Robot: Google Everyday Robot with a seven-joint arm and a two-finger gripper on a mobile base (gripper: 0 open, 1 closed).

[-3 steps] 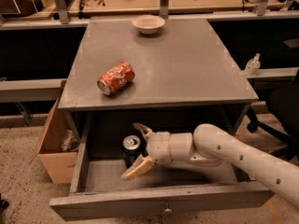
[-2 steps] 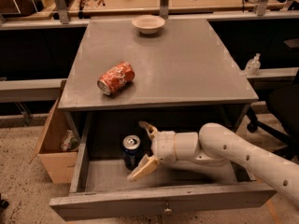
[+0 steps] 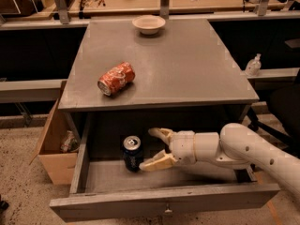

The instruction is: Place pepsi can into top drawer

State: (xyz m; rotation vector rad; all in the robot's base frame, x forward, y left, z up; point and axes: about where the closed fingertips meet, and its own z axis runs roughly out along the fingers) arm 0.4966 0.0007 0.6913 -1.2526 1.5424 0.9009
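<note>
The pepsi can (image 3: 132, 153), dark blue with a silver top, stands upright on the floor of the open top drawer (image 3: 164, 201), toward its back left. The drawer is grey, pulled out under the cabinet top, with a small knob on its front panel. My gripper (image 3: 151, 147) reaches in from the right, just right of the can. Its pale fingers (image 3: 158, 161) are spread open, one above and one below, and they are apart from the can or barely touching its side. The gripper holds nothing.
A dented red-orange can (image 3: 116, 78) lies on its side on the grey cabinet top (image 3: 187, 64). A tan bowl (image 3: 148, 24) sits at the top's far edge. A tan cardboard box (image 3: 54, 146) stands on the floor left of the drawer. A workbench runs behind.
My gripper has drawn back to the right, away from the pepsi can, with fingers spread. The can stays standing in the drawer.
</note>
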